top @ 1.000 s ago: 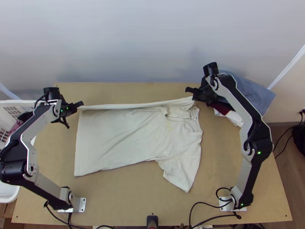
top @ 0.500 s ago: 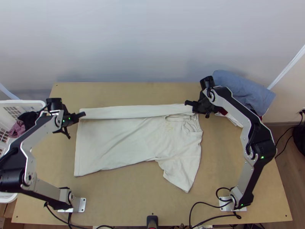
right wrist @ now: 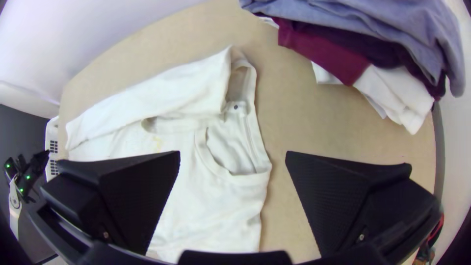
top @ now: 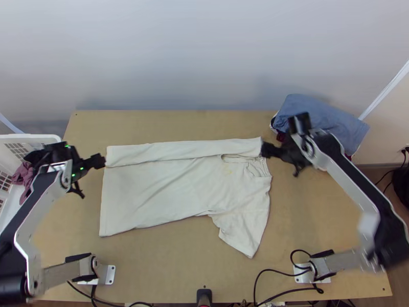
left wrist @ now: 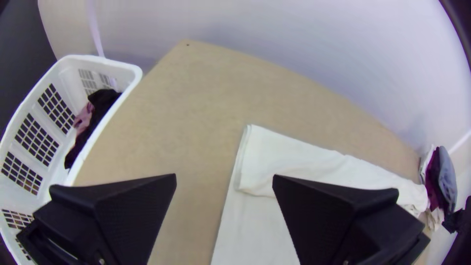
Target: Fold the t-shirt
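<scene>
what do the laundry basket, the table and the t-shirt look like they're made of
The laundry basket looks like moulded white plastic, slightly glossy: thin walls with neat rows of square holes. The table seems to be pale wood or board with a matt, even finish; no clear grain settles which. The t-shirt looks like soft matt knit, probably cotton, from its small creases and ribbed-looking collar.

T-shirt (top: 153,194) on table (top: 168,271); basket (top: 30,137) left, clothes (top: 21,175) inside; laundry pile (top: 327,115) behind, right.
</scene>
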Available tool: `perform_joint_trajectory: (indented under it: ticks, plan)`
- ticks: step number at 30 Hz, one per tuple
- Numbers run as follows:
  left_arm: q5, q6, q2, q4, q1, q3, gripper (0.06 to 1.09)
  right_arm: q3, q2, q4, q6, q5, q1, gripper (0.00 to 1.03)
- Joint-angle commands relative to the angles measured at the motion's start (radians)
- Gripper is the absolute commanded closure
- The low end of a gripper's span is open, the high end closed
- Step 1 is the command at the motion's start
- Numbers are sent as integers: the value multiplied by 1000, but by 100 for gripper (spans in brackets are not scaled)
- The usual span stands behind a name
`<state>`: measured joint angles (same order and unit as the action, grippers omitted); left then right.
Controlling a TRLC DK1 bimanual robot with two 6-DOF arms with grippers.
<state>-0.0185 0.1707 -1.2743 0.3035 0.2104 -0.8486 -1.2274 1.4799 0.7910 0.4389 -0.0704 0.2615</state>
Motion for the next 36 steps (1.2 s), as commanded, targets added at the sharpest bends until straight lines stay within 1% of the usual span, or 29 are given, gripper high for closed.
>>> perform_joint_trajectory:
  ticks: [1, 4, 6, 8, 9, 11, 14, 17, 19, 20, 21, 23, 27, 28, 30, 31, 32, 36]
  plan:
    - [-11, -51, 105, 36, 4, 34, 12, 138, -128, 30, 34, -8, 7, 5]
    - [-23, -62, 156, 71, 4, 34, 12, 229, -207, 73, 34, -16, 25, 4]
    - [-24, -62, 170, 85, 1, 31, 12, 278, -240, 128, 72, -31, 39, 5]
    - [-24, -60, 178, 92, 0, 29, 12, 321, -256, 192, 98, -131, 42, 5]
    - [-24, -59, 181, 94, -2, 29, 12, 347, -259, 215, 107, -163, 42, 5]
    - [-24, -54, 190, 100, -9, 29, 12, 394, -270, 251, 115, -174, 54, 5]
    - [-24, -43, 196, 109, -22, 28, 13, 460, -280, 241, 118, -178, 78, 9]
    - [-24, -33, 204, 114, -28, 25, 13, 502, -283, 186, 118, -184, 90, 21]
    - [-24, -33, 210, 117, -28, 22, 14, 523, -283, 142, 118, -184, 96, 35]
    - [-24, -33, 211, 118, -26, 20, 14, 536, -282, 113, 118, -184, 99, 44]
    - [-24, -33, 213, 123, -26, 20, 14, 546, -282, 82, 121, -184, 104, 51]
    - [-24, -33, 217, 132, -25, 20, 14, 560, -274, 47, 136, -184, 110, 51]
    - [-24, -33, 222, 138, -16, 23, 14, 580, -253, -7, 138, -184, 125, 51]
    - [-24, -34, 222, 140, -16, 25, 14, 585, -245, -22, 138, -184, 128, 52]
    - [-24, -34, 220, 140, -16, 26, 14, 589, -231, -47, 138, -184, 131, 69]
    - [-24, -34, 222, 140, -16, 26, 14, 595, -230, -65, 138, -184, 133, 75]
    - [-24, -36, 220, 140, -16, 25, 14, 600, -227, -78, 139, -184, 134, 77]
    - [-23, -40, 220, 140, -13, 23, 14, 603, -194, -81, 136, -184, 134, 77]
